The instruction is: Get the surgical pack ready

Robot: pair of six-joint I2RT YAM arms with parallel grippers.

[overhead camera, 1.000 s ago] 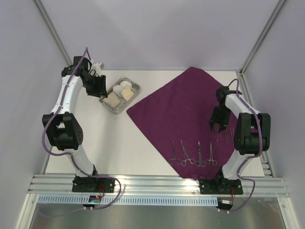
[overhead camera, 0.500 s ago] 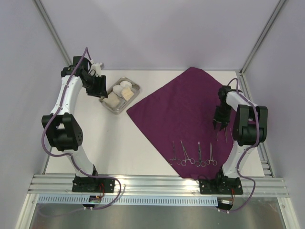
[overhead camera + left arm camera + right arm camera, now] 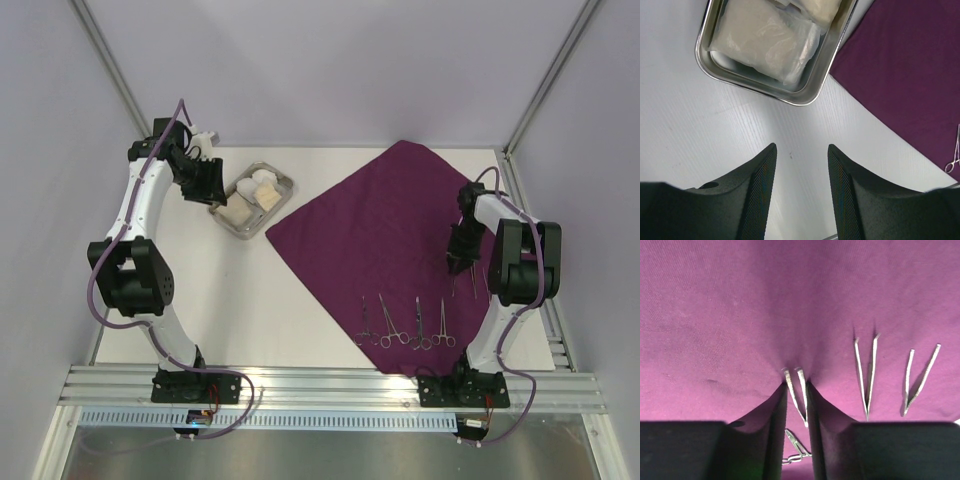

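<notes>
**Progress: early.** Your purple cloth [image 3: 380, 220] lies spread flat on the desk [image 3: 250, 290], set as a diamond, with no corner folded. Nothing is bundled yet.

**Laid out on the cloth**
- Four clamps [image 3: 405, 325] lie in a row by the near corner, ring handles toward the arm bases.
- Three pairs of tweezers lie toward the right corner.

**Right hand** [image 3: 796, 385]: low over the cloth, its fingers pressed in on either side of one pair of tweezers [image 3: 788, 380], pinching it. The tines of that pair lie closer together than those of the two other pairs [image 3: 866, 375] just beside it. I cannot tell whether the pinched pair has left the cloth.

**Left hand** [image 3: 801, 150]: spread and holding nothing. It hangs over bare desk just short of the tray.

**Containers:** there is one steel tray [image 3: 827, 62]. It sits on bare desk left of the cloth, near the cloth's edge but not on it. It holds white gauze pads [image 3: 765, 40], which cover most of its floor, and no instruments are visible in it.

**Left to do, as I judge it**
- The tray still has to go onto the cloth.
- The instruments still have to be gathered with it.
- The cloth still has to be folded over into a closed bundle.
</notes>
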